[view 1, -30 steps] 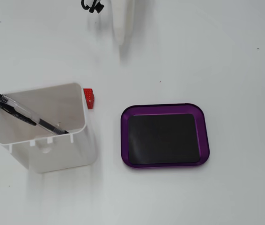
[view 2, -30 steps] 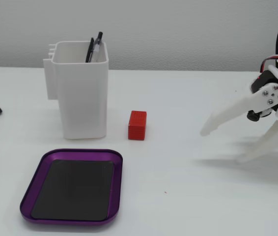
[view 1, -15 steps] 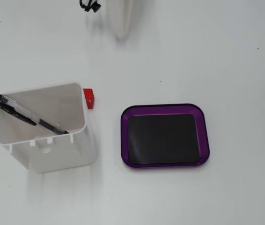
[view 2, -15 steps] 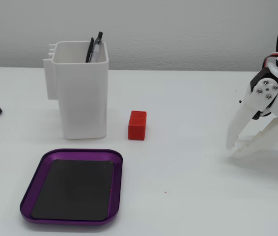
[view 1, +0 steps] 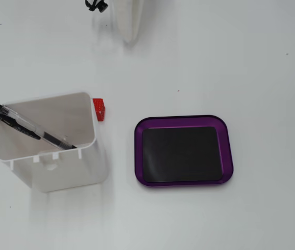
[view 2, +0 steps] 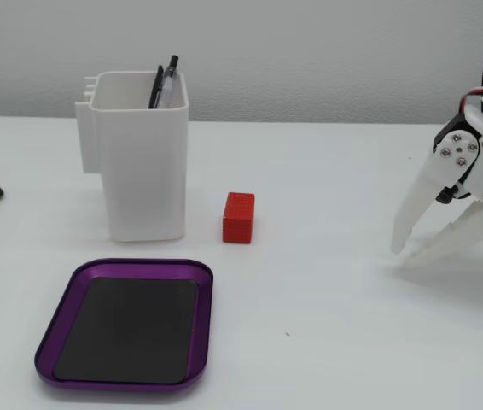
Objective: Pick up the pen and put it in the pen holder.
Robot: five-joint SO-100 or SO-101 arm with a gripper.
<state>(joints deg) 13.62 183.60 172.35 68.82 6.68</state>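
I see the pen (view 1: pixel 30 128) inside the pen holder (view 2: pixel 143 184), well away from my gripper (view 2: pixel 402 254), on the far side of the table (view 2: pixel 310 325) from it. From above, its long axis runs diagonally across the box: black end button up over the rim at one corner, black rubber front section down near the notched wall. From the side only the top of it shows, poking above the rim (view 2: pixel 165 84), leaning slightly, nearly upright.

Gripper is empty, fingertips nearly together with just a sliver of gap, pointing down at the table. From above I only catch a white finger (view 1: pixel 131 21) at the top edge.

Versus a second ago: the jaws were spread wide, now they are drawn in (most of that happened in the first half second). Pen, holder, cube and tray have not moved.

Materials:
- holder: tall white thin-walled plastic square box, small notched tabs on one rim
- pen: clear barrel, black clip
- red cube (view 2: pixel 238 217): small, finely textured faces, just beside the holder, on the gripper side
- purple tray (view 2: pixel 71 307): flat, glossy rim, rounded corners, matte black centre
- gripper: white plastic, visible screw heads
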